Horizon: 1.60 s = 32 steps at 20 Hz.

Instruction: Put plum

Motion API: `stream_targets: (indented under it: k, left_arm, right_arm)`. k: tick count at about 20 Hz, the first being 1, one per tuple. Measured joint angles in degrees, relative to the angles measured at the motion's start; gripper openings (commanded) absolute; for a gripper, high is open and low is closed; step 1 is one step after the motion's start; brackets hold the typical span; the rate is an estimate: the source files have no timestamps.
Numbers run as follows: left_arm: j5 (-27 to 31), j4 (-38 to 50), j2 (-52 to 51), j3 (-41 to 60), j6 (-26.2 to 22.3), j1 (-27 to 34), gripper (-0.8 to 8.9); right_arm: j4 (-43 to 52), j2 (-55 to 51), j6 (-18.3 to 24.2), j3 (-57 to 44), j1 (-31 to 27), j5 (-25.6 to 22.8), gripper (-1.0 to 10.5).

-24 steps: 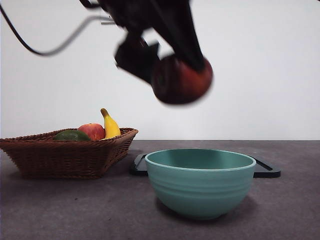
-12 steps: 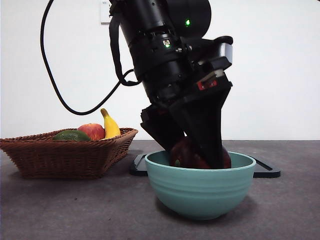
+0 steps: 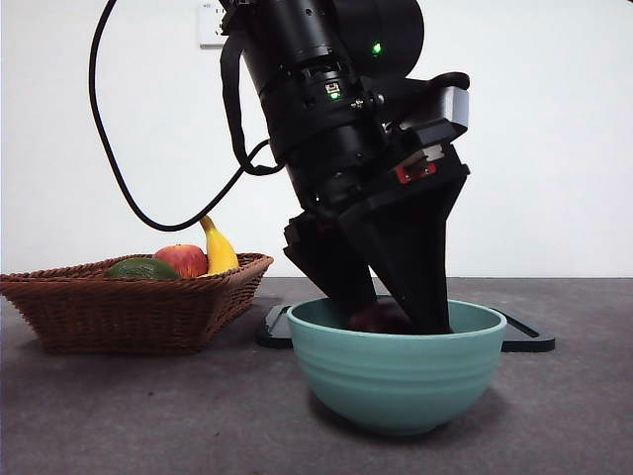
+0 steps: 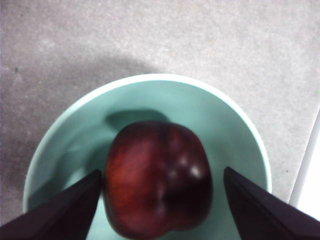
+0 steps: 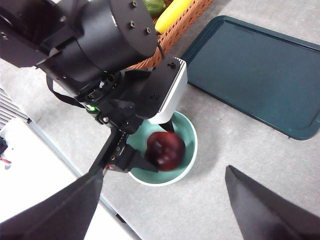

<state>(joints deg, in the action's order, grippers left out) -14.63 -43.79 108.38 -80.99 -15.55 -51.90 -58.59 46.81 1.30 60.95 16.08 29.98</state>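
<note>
Grey table (image 3: 119, 416) under everything, spreading out on all sides below the working gripper. Left arm (image 3: 336, 129), big and dark, slanting down from above into the bowl. Wicker basket (image 3: 129, 307) off to one side of the left gripper, well apart from it, with a banana (image 3: 219, 247), a red apple (image 3: 182, 259) and a flat green fruit (image 3: 141, 268) inside. Dark teal tray (image 5: 260, 70) flat on the table behind the bowl, just beyond the gripper. Teal bowl (image 3: 396, 371) directly beneath the left gripper (image 4: 160, 200), rim encircling both jaws. Jaws of the left gripper spread apart, one on each side of the plum (image 4: 157, 177); one jaw just at the fruit's skin, the other standing clear of it with a gap showing in the left wrist view. Plum down inside the bowl, between those jaws, dark maroon with small highlights; only its top peeking over the rim in the front view. Right gripper (image 5: 160, 210) high above the table, well apart from the bowl, jaws wide, nothing between them.
</note>
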Motion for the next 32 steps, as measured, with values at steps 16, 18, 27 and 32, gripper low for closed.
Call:
stream_targets:
  k: [16, 18, 27, 32]
  left_arm:
    - [-0.1, -1.4, -12.7, -4.7, 2.2, 4.1, 4.06]
    - [-0.1, -1.7, -16.9, -4.8, 3.3, 6.8, 4.06]
    - [-7.9, -8.7, -30.6, -3.1, 5.9, 20.8, 4.06]
    - [-13.5, -12.7, -34.2, 4.3, 6.0, 24.4, 4.06]
  right_arm:
    - [0.0, 0.0, 0.0, 0.0, 0.0, 0.0, 3.9]
    - [0.0, 0.0, 0.0, 0.0, 0.0, 0.0, 3.9]
    - [0.0, 0.0, 0.0, 0.0, 0.0, -0.2, 3.9]
    - [0.0, 0.0, 0.0, 0.0, 0.0, -0.2, 3.9]
